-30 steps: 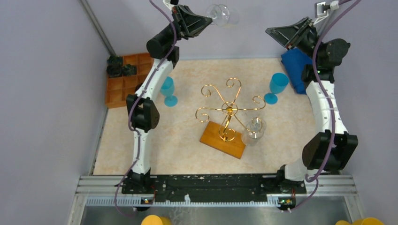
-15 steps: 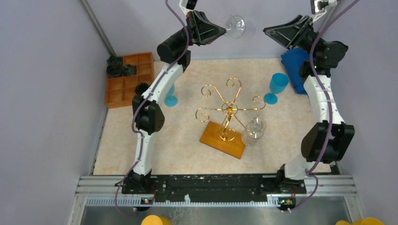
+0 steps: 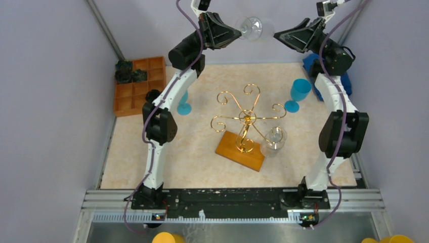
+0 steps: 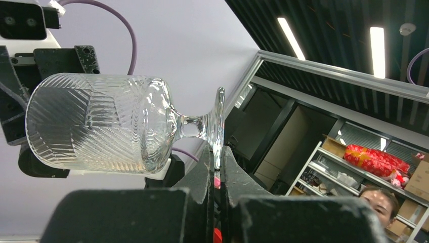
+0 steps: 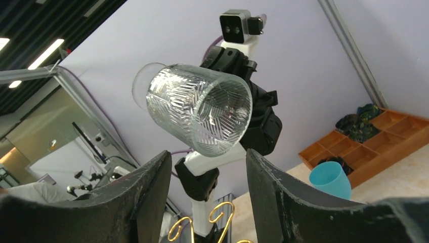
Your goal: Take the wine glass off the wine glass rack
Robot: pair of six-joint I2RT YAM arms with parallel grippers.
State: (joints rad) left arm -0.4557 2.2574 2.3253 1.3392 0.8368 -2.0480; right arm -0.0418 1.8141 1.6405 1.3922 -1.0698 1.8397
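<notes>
My left gripper [image 3: 233, 34] is raised high at the back and is shut on the foot of a clear cut-glass wine glass [image 3: 253, 28], held sideways; in the left wrist view the fingers [image 4: 202, 172] pinch its foot [image 4: 218, 126]. My right gripper [image 3: 280, 35] is open, level with the glass, its fingertips just short of the rim; the bowl [image 5: 200, 109] faces it. The gold wine glass rack [image 3: 247, 119] stands on its orange-brown base [image 3: 238, 152], with another clear glass [image 3: 274, 140] hanging from a right arm.
Two blue plastic goblets stand on the table, one on the left [image 3: 180, 98], one on the right [image 3: 298, 93]. An orange compartment tray [image 3: 136, 86] with dark items sits at the back left. A blue cloth [image 3: 313, 68] lies at the back right.
My left gripper has carried the glass to the right and now holds it nearly still. My right gripper has swung left toward the glass's open rim and closed the gap.
</notes>
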